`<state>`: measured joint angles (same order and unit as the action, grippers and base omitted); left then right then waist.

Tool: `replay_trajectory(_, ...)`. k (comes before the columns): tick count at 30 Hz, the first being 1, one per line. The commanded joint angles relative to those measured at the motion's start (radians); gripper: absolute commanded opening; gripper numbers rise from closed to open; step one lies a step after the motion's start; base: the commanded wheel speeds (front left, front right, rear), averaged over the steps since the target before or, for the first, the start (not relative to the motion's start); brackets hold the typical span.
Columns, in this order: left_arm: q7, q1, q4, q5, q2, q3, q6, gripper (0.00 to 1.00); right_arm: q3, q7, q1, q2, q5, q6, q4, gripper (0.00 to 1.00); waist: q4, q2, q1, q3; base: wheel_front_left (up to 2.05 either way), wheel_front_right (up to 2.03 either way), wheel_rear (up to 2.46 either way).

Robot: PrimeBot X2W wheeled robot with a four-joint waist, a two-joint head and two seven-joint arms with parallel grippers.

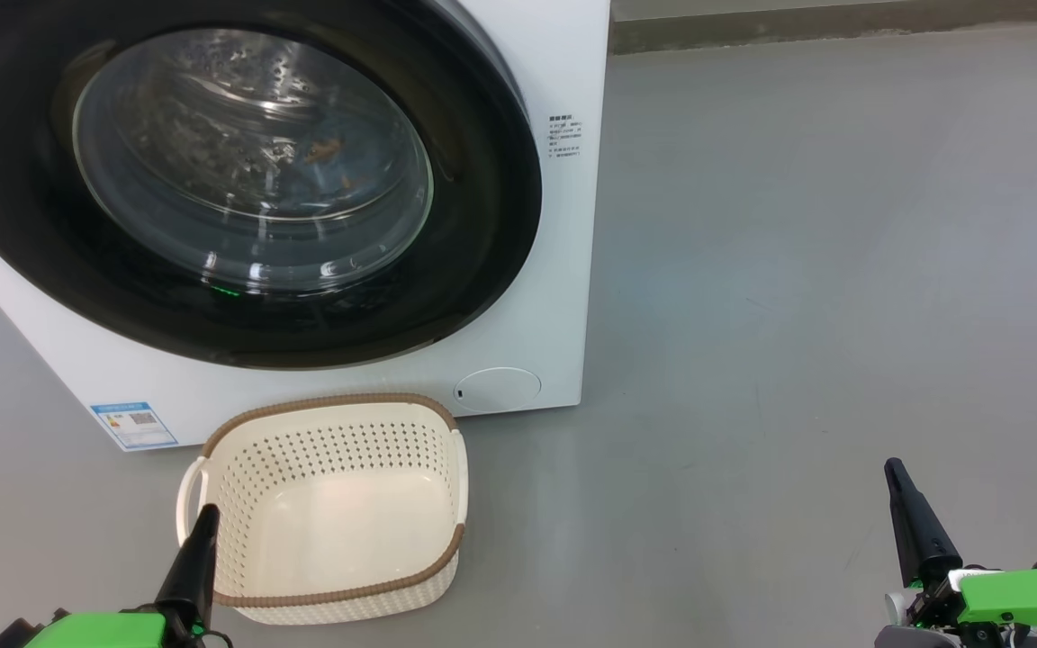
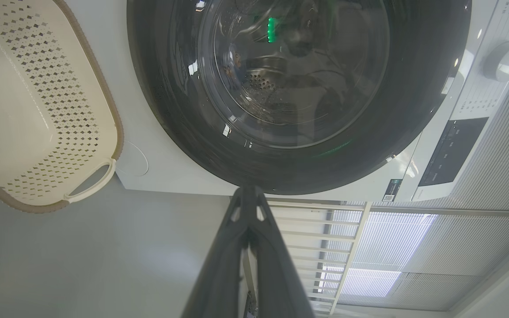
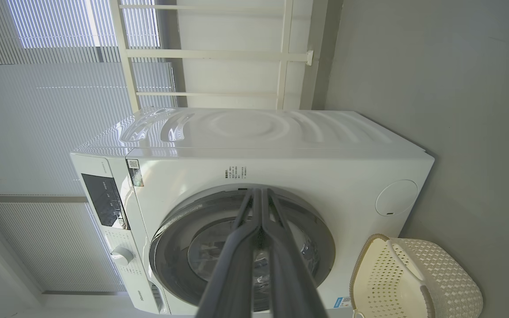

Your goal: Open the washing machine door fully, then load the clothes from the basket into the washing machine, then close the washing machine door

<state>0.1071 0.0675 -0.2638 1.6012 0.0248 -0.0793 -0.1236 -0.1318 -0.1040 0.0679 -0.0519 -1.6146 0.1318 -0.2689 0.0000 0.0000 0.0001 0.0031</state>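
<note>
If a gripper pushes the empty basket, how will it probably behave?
The basket is thin perforated plastic and holds nothing, so it is probably light and would slide easily on the smooth floor. Its base looks wide and walls low, so tipping seems unlikely. Pushed at the rim, the wall may flex.

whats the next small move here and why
Probably just rest the left end effector and right end effector where they are: the door sits closed on the washer, the basket is empty, and orange-flecked clothes seem to lie inside.
</note>
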Motion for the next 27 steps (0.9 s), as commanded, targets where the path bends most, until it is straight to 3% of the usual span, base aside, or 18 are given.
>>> replay_trajectory(1,0.006,0.04,0.019,0.008,0.025,-0.034,-0.007,0.0,0.022,-0.006,0.04,-0.002,0.002,-0.001,0.024,0.0,0.0,0.0,0.0,0.0,0.0,0.0,0.0)
replay_trajectory(27,0.006,0.04,0.019,0.008,0.025,-0.034,-0.007,0.0,0.021,-0.007,0.04,-0.001,0.004,-0.001,0.024,0.0,0.0,0.0,-0.0001,0.0,0.0,0.0,0.0)
